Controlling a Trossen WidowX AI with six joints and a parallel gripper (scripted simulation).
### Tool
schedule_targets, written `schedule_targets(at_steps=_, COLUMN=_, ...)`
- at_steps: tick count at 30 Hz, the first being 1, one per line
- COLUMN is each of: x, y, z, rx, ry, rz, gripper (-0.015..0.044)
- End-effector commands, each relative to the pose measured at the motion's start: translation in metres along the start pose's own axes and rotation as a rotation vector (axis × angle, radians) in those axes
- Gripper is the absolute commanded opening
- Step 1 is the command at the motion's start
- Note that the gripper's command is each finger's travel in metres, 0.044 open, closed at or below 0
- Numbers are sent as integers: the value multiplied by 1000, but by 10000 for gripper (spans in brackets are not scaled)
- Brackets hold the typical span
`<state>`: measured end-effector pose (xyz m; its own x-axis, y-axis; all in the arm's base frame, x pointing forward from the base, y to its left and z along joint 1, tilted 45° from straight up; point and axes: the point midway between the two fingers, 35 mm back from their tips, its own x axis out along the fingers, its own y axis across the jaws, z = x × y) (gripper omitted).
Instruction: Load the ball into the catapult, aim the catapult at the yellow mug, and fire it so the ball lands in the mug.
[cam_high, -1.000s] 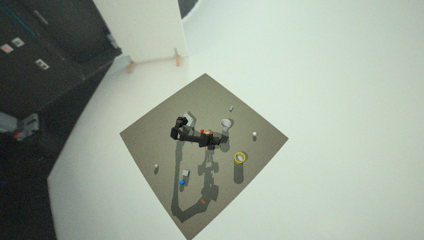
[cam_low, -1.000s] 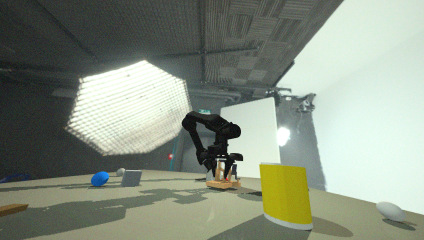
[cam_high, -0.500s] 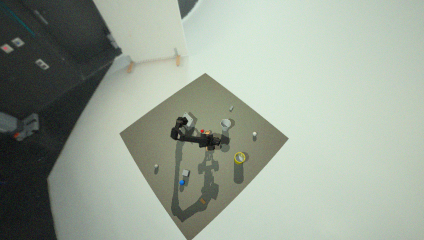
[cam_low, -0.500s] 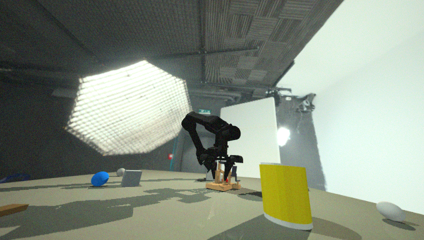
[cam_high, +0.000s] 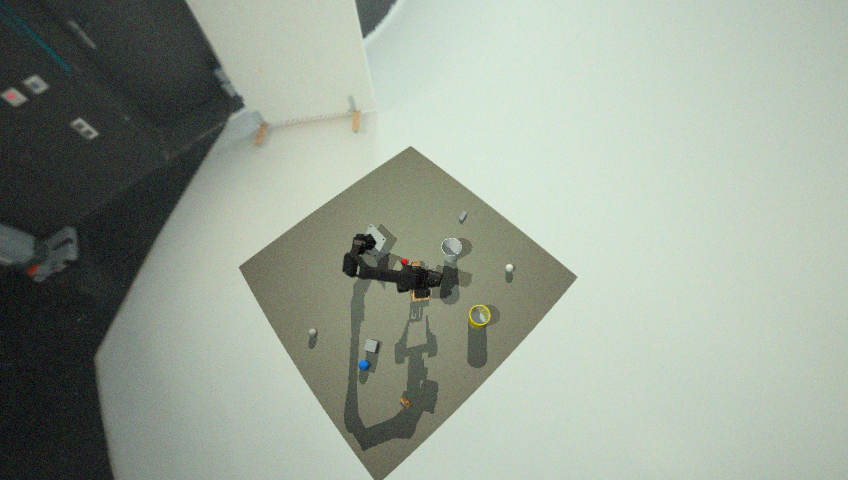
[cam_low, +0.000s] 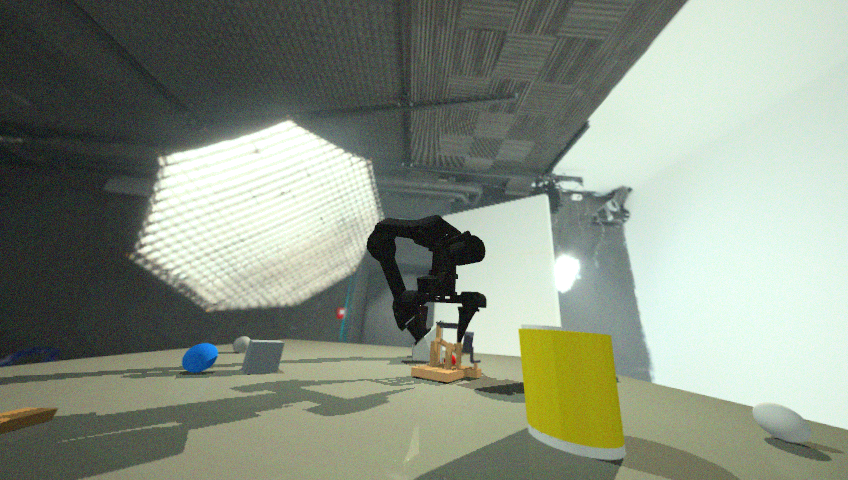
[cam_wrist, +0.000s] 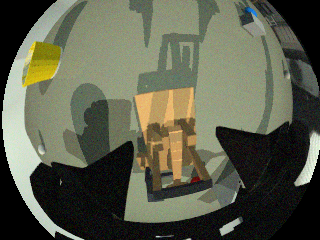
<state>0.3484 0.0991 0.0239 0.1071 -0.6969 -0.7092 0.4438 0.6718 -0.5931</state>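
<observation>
The wooden catapult (cam_high: 420, 299) (cam_low: 437, 373) (cam_wrist: 165, 107) stands upright on the table below the arm. My gripper (cam_low: 442, 340) (cam_wrist: 176, 138) is open, its fingers apart on either side of the catapult's frame, holding nothing. The arm hides much of the catapult in the top view. The red ball (cam_high: 404, 261) (cam_low: 453, 359) (cam_wrist: 195, 180) is low at the catapult's rear; the wrist view shows it partly hidden behind the dark crossbar. The yellow mug (cam_high: 474, 324) (cam_low: 568, 386) (cam_wrist: 42, 64) stands upright, apart from the catapult.
A white cup (cam_high: 450, 259) stands near the arm. A grey box (cam_high: 371, 345) (cam_low: 263, 356) (cam_wrist: 254, 26) is beside a blue ball (cam_high: 364, 365) (cam_low: 199, 357). White balls (cam_high: 312, 332) (cam_high: 509, 268), an orange block (cam_high: 405, 402) and a small grey block (cam_high: 462, 216) lie farther out.
</observation>
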Motion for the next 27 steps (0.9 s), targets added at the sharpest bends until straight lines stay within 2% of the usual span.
schedule_targets(at_steps=1, x=-52, y=0, z=-2, rx=6, ry=-13, rz=21, gripper=440)
schedule_targets(at_steps=3, x=-61, y=-1, z=-3, rx=5, ry=-13, rz=20, gripper=440)
schedule_targets(at_steps=5, x=-51, y=2, z=-2, rx=-1, ry=-23, rz=26, gripper=440)
schedule_targets(at_steps=12, x=-56, y=-1, z=-3, rx=1, ry=-19, rz=23, gripper=440)
schedule_targets(at_steps=17, x=-12, y=0, z=-2, rx=1, ry=-21, rz=22, gripper=440)
schedule_targets(at_steps=27, x=-2, y=1, z=-2, rx=2, ry=-21, rz=22, gripper=440)
